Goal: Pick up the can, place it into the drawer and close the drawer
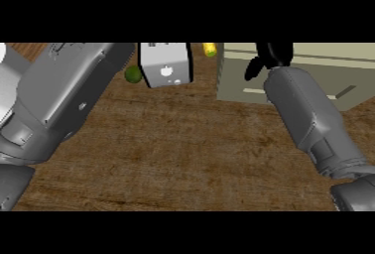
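Up at the view's top edge, the fingers (251, 68) of the right hand (273, 55) hang relaxed over the beige drawer unit (307, 74). Its grey forearm (311, 119) crosses the wooden counter (183, 149). No left hand shows, but the can partly shows. A green object (132, 74) lies beside a grey block (167, 64).

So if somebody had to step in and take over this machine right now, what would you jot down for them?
Right robot hand: black, at the top of the view over the beige drawer unit; fingers point down, whether it holds anything cannot be told.
Left robot hand: out of view; only its grey forearm shows at the left.
The can: partly visible, yellow, at the top edge, on the counter just left of the drawer unit.
Also on the brown wooden counter: a grey and white box-shaped object, a green round item.
Done: unclear.
Left: pick up the can, place it in the drawer, then close it.
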Controlling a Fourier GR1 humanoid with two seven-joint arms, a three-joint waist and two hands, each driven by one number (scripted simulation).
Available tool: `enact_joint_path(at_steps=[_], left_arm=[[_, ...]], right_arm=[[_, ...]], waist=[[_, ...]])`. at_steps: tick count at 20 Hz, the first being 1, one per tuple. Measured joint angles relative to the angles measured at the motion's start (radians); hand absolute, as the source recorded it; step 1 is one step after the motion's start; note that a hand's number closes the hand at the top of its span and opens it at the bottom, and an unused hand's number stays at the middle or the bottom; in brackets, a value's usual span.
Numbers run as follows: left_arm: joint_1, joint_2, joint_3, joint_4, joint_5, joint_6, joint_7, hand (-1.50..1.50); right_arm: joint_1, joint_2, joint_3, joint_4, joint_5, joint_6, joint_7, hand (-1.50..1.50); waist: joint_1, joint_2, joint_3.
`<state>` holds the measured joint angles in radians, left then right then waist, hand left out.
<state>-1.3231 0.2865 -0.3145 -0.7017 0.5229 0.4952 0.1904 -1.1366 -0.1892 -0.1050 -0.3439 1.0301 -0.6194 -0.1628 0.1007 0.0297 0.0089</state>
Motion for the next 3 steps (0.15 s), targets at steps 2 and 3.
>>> enact_joint_path(at_steps=[2, 3], left_arm=[[0.019, 0.015, -0.002, -0.032, 0.001, -0.008, 0.009, -1.50], [0.034, 0.022, 0.000, -0.049, 0.004, -0.014, 0.009, -1.50]], right_arm=[[-0.001, -0.003, -0.017, 0.007, -0.016, 0.001, -0.031, -1.50], [-0.001, -0.005, -0.025, 0.011, -0.023, 0.000, -0.047, -1.50]], waist=[[0.003, -0.001, 0.001], [0.004, -0.001, 0.000]])
